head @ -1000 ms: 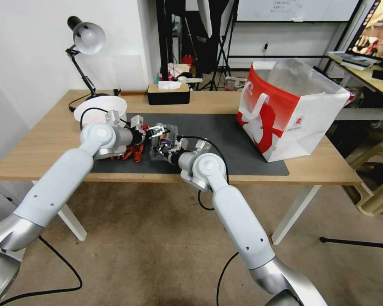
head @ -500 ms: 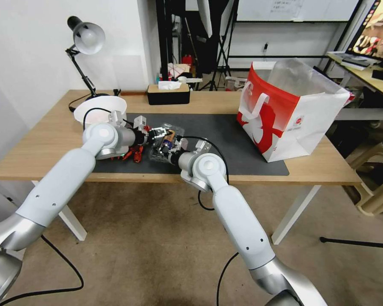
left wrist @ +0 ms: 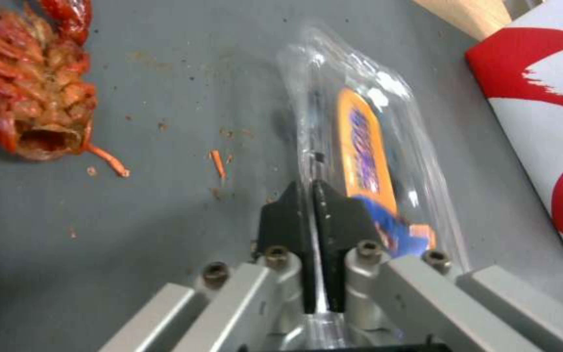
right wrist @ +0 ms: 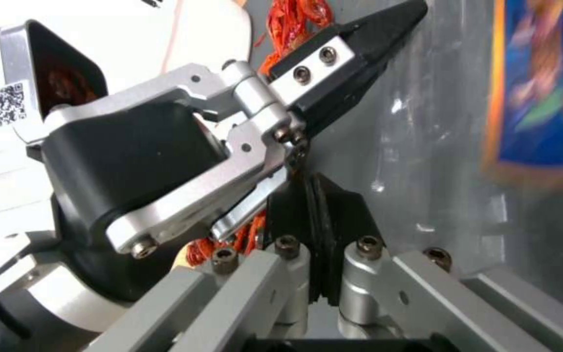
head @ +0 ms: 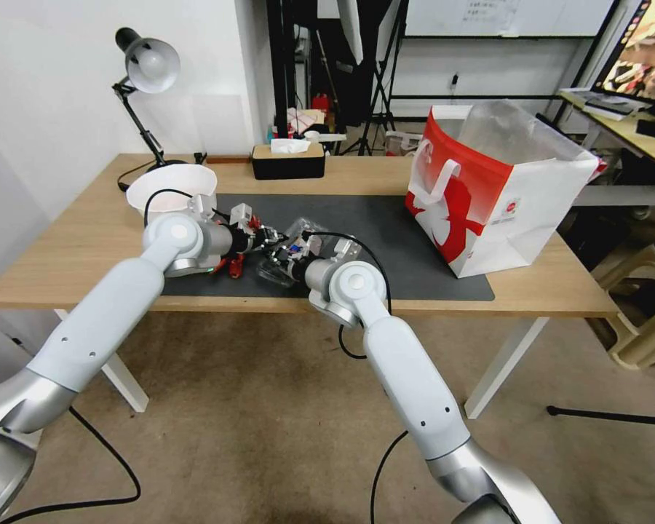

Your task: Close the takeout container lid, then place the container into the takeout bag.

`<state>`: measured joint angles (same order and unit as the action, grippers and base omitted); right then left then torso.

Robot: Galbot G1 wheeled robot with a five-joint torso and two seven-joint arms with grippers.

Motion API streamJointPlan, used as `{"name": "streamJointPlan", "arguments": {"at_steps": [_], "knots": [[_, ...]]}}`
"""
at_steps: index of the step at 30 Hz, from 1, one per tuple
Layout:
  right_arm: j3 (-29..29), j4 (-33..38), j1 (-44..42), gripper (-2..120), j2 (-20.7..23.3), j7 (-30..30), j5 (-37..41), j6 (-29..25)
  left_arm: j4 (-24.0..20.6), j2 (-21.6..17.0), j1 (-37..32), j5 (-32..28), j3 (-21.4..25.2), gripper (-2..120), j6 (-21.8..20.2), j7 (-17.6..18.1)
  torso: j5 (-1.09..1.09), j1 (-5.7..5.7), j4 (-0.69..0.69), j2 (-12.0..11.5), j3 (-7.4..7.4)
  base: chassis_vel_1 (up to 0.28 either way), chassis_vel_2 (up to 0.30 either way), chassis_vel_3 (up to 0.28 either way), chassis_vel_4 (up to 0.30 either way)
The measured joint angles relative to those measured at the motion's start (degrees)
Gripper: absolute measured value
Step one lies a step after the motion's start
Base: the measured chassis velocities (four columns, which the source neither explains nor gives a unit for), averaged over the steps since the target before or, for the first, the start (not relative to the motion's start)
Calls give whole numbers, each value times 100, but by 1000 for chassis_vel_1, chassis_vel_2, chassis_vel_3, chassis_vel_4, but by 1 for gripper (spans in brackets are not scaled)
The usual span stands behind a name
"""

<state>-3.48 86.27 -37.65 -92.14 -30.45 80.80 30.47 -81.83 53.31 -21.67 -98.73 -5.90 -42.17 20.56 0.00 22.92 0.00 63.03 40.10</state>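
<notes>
While the takeout container [head: 287,255] sits near the front edge of a dark mat [head: 386,233] on a wooden table [head: 73,247], the left gripper pinches its clear plastic. Its lid [left wrist: 366,146], the half with the orange and blue label, stands tilted up off the mat, not yet folded shut. The left gripper [head: 273,236] reaches in from the container's 9 o'clock; the left wrist view shows its black fingers [left wrist: 288,215] pressed together on the lid's thin edge. The right gripper [head: 292,263] comes from about 5 o'clock, and in the right wrist view its fingers [right wrist: 294,210] are closed beside a clear plastic rim of the container, with the left gripper touching just beside them.

Red crayfish [left wrist: 34,102] lie on the mat at the container's 9 o'clock, and shell crumbs are scattered between them and the lid. A round white bowl [head: 171,185] rests at 10 o'clock. The takeout bag [head: 502,196] stands upright and open at 2 o'clock, well apart on the mat's right end. A black tissue box [head: 287,160] sits at 12 o'clock near the table's back edge, and a desk lamp [head: 149,65] rises at 11 o'clock.
</notes>
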Motion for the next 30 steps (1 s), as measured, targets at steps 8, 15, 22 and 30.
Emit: {"name": "streamJointPlan", "arguments": {"at_steps": [8,15,22,30], "knots": [[3,36,-36,0,0,-1,15,0,0,50,9,40,-41,0,1,17,0,0,0,0,0,0,0,0,0],[17,216,-148,0,26,-1,30,21,5,53,29,51,-8,0,100,38,0,0,0,0,0,0,0,0,0],[99,672,-423,0,239,-18,51,39,-20,30,-43,54,15,0,177,47,0,0,-1,0,0,0,0,0,0],[148,1504,-882,0,661,-50,26,39,-72,-16,-77,58,43,0,195,20,0,0,1,0,0,0,0,0,0]]}}
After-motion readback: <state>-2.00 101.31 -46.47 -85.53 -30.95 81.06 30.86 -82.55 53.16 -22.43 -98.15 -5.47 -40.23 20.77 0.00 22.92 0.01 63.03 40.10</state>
